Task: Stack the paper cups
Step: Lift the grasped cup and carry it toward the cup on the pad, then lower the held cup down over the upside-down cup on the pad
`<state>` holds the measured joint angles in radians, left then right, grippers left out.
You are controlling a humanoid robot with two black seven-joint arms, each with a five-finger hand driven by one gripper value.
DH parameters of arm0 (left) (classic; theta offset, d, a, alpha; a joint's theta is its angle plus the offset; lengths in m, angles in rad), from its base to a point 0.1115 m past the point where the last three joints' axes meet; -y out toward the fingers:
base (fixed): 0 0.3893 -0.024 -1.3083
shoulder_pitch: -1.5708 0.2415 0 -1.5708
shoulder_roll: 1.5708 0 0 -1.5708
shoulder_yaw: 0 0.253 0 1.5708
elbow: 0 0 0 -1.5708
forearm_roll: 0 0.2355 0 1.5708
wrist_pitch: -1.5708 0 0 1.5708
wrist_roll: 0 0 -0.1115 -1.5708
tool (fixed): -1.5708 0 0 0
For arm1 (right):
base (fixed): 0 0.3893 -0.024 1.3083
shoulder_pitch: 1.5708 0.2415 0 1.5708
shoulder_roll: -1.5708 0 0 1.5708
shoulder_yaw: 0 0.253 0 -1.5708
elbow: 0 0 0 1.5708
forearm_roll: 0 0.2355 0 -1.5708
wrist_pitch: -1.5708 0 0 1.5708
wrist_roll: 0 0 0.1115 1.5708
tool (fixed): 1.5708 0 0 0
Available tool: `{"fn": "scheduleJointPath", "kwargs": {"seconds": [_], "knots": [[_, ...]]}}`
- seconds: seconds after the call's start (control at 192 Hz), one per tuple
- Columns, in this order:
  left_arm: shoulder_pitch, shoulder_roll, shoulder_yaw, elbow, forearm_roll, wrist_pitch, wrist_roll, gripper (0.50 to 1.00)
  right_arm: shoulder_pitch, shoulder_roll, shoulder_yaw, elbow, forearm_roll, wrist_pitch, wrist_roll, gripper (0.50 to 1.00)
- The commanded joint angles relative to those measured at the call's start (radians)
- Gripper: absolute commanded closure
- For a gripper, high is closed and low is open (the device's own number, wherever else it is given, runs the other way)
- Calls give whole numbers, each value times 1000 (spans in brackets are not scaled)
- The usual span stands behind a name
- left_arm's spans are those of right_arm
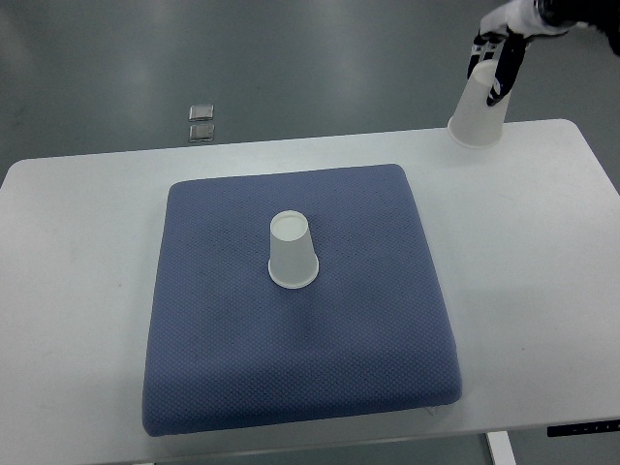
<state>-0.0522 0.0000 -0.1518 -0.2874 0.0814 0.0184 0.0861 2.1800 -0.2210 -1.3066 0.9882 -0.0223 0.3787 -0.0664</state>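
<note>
Working hand: right hand [499, 53], arm entering from the upper right edge; fingers wrapped around the base end of the held cup [478, 114]
Held cup: white paper cup, inverted, mouth down and tilted slightly, near the far right corner of the white table [542, 252]; its rim is clear of the tabletop
Target cup: second cup [292, 252] standing inverted, mouth down, near the middle of the blue cushion [242, 358]
Key relation: target cup lies toward the robot and well to the left of the right hand; both cups have their long axes near vertical with mouths down, so the held cup can go over the target in its present orientation
Nearer hand: right, the only one visible
Left hand: not in view
Stage, judged: carry toward the cushion not yet done; stacking outstanding
Risk, judged: tilt may catch the target's base and tip it on the soft cushion
Other items: two small clear objects [201, 122] on the floor beyond the table
</note>
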Motion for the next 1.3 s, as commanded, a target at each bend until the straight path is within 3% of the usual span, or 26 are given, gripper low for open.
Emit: {"fn": "scheduleJointPath", "kwargs": {"seconds": [0.0, 0.312, 0.566, 0.961, 1.294], "knots": [[0, 0, 0, -1, 0, 0, 1, 500, 127, -9, 0, 30, -18, 86, 0, 711], [0, 0, 0, -1, 0, 0, 0, 500, 192, 58, 110, 121, -14, 88, 0, 709], [0, 0, 0, 2, 0, 0, 0, 500, 185, 221, 245, 124, 58, 57, 0, 707], [0, 0, -2, 2, 0, 0, 0, 500, 101, 221, 331, 124, 88, -9, 3, 705], [2, 0, -3, 10, -2, 0, 0, 500, 43, 221, 356, 132, 94, -11, 3, 703]]}}
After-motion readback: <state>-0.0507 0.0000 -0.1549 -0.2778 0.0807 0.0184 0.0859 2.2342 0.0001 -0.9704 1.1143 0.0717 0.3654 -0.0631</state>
